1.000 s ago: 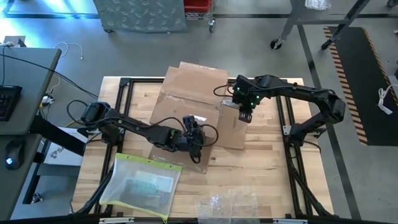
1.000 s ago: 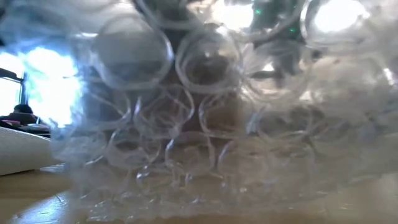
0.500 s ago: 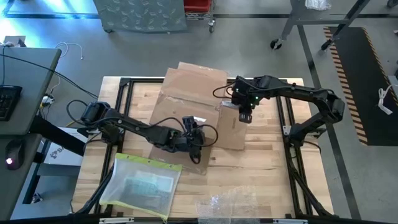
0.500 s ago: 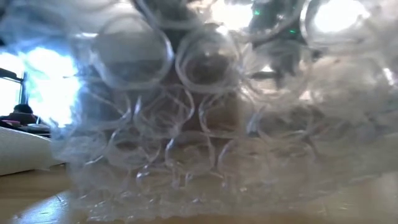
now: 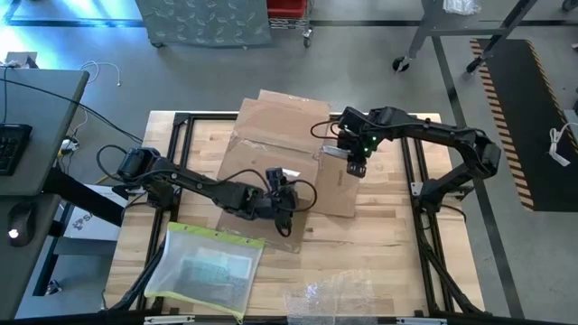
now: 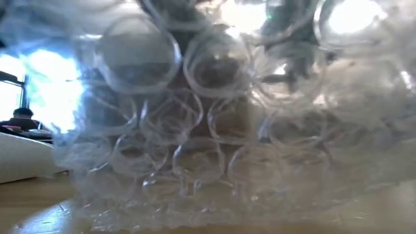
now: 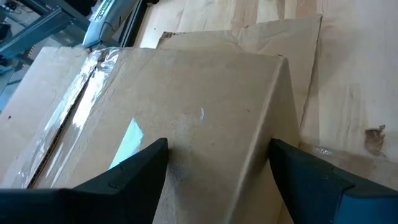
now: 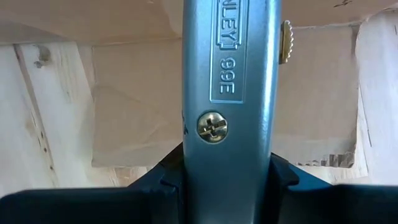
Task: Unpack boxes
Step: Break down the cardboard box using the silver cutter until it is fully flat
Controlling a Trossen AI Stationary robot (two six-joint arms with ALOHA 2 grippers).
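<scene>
From overhead we see the whole worktop (image 5: 379,244): the brown box (image 5: 271,135) stands toward its far middle, flaps splayed, with the left pincer (image 5: 287,200) at its near edge and the right pincer (image 5: 355,165) over its right flap. That same view alone shows us a clear sleeve (image 5: 206,269) with a yellow edge at the near left and crinkly film (image 5: 330,296) at the near edge. The low view gives us almost nothing but that film (image 6: 208,130) pressed against the lens, its round bubbles filling the picture, with a strip of wood beneath and a person far off at the left edge. The left wrist view brings us close to the box (image 7: 186,124): a raised fold of cardboard sits between the two widely parted fingers (image 7: 124,174), untouched by either as far as we can tell, and a strip of shiny tape (image 7: 81,106) runs along a seam. The right wrist view shows what the overhead picture cannot: the right pincer clamped on a grey metal utility knife (image 8: 230,93), its handle stamped with letters we read as "NLEY" and "99E", above a cross-head screw and beside a brass knob. Against the picture from a second earlier, both arms, the box and sleeve lie as they did.
</scene>
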